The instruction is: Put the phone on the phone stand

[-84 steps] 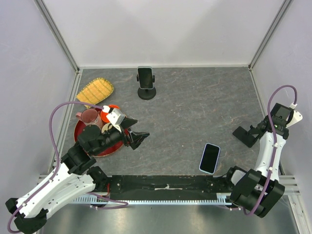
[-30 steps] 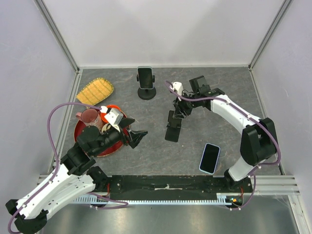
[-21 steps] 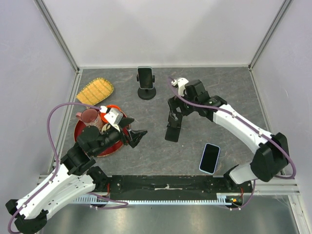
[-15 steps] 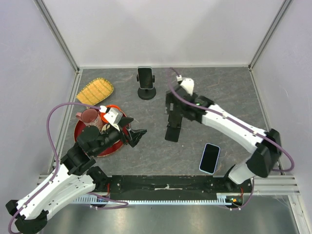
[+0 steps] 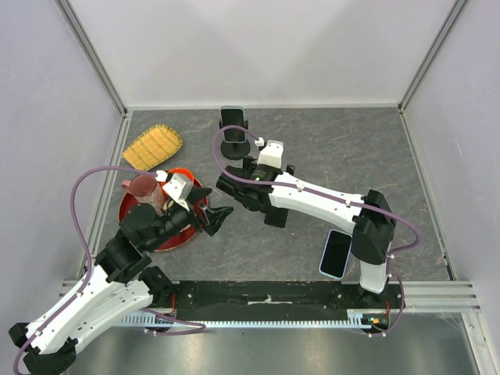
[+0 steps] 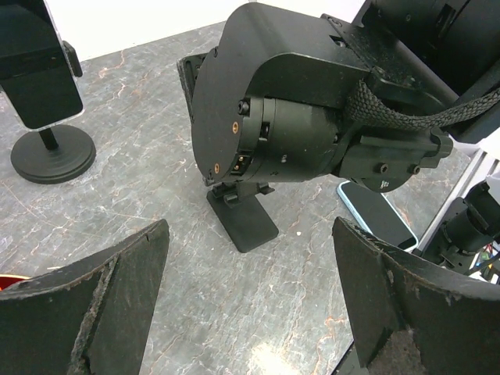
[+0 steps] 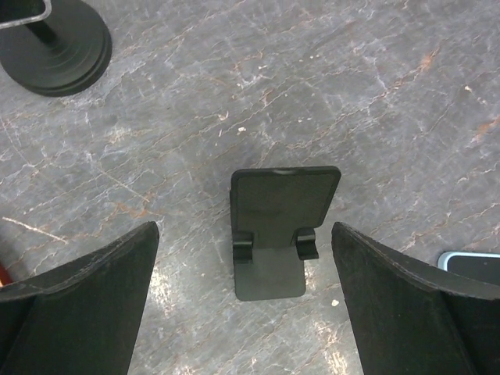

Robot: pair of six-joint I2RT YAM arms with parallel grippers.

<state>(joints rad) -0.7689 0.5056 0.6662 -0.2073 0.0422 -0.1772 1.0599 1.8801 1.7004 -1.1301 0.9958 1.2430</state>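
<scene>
Black-screened, pale-blue-edged phone [image 5: 336,254] is lying flat on the tabletop, on nothing else. It is sitting off the R gripper's [image 7: 244,233] right-finger side, back toward the arm bases, w/ only a corner showing at the edge of the R wrist view. It is apart from the phone stand [image 7: 273,226], which is a small black folding type w/ two lips at the foot of its backplate. The stand is standing empty on the table, straight ahead of the R gripper and between its two fingers [image 7: 86,297] as that wrist cam sees it. Those fingers are spreading wide, holding nothing and not touching the stand.

L gripper [image 5: 219,211] is also gaping wide and empty, pointing at the same stand from the opposite side, w/ the R gripper's black body looming just beyond it.

Further out past both grippers, a second phone [image 6: 35,62] is sitting upright in a black pedestal stand [image 6: 53,154].

Behind the L gripper, under its arm, a red tray [image 5: 125,212] is carrying a maroon cup [image 5: 143,186], and a woven yellow basket [image 5: 152,146] is lying beyond that.

Everything is resting on a grey, stone-veined table [image 5: 344,156]. Plain white walls [image 5: 266,47] are enclosing it, w/ aluminium frame posts [image 5: 92,55] at the corners.
</scene>
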